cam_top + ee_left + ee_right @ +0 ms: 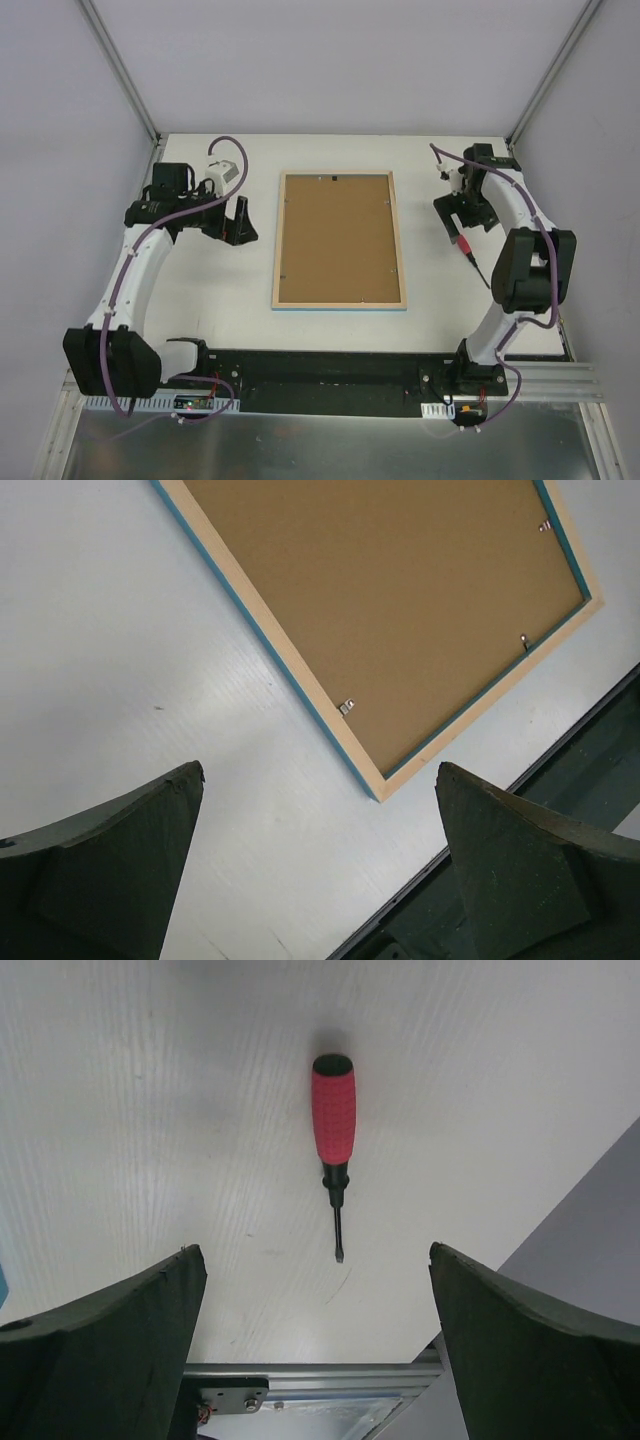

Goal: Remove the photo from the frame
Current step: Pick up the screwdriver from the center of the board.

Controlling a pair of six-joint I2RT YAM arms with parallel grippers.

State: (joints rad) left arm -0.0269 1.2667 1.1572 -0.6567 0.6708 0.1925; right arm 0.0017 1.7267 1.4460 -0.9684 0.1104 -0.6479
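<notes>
The frame lies face down at the middle of the table, its pale wood rim up and a thin light-blue edge showing at the front. A plain brown backing board fills it, held by small metal clips. The photo is hidden under the board. My left gripper is open and empty, left of the frame; in the left wrist view the frame's corner lies beyond the fingertips. My right gripper is open and empty, right of the frame.
A screwdriver with a red handle lies on the table under my right gripper, also seen in the top view. The black base rail runs along the table's near edge.
</notes>
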